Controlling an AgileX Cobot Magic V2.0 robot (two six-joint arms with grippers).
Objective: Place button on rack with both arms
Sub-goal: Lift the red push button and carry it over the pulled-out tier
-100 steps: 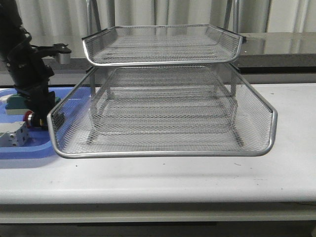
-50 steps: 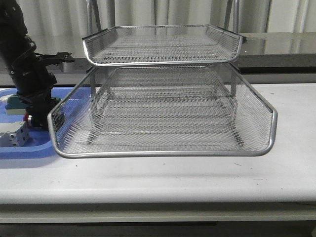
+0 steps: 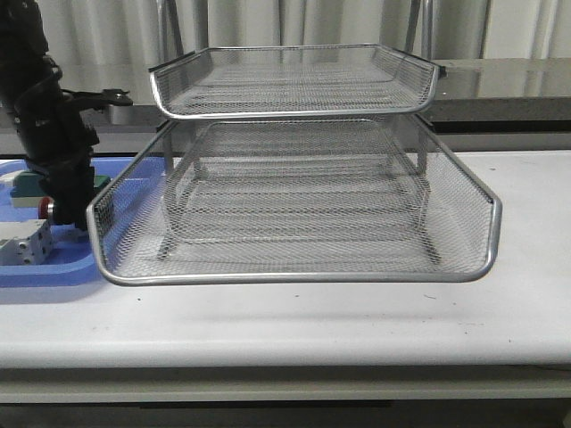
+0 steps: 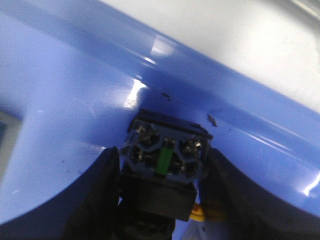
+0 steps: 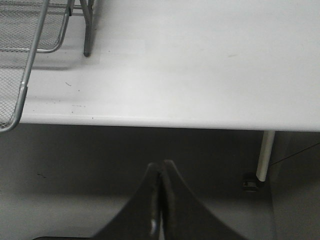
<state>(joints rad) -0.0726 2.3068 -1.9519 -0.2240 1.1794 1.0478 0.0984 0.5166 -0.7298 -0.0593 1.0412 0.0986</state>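
The button (image 4: 150,150) sits between the two dark fingers of my left gripper (image 4: 164,155), which is shut on its black body; its blue rear block with a green strip faces the camera and a bit of yellow shows below. In the front view its red cap (image 3: 45,209) peeks out beside the left gripper (image 3: 61,210), low over the blue tray (image 3: 53,272). The silver wire-mesh rack (image 3: 294,277) stands in the middle of the table, just right of that arm. My right gripper (image 5: 161,167) is shut and empty, off the table's front edge, with the rack's corner (image 5: 22,95) to one side.
A white block (image 3: 25,242) and a green-topped block (image 3: 25,185) lie in the blue tray close to the left arm. The rack's lower tier rim reaches almost to the tray. A table leg (image 5: 265,155) shows below the table edge in the right wrist view.
The left arm has moved only very slightly with the button's red cap moving along with it. The rack has not moved.
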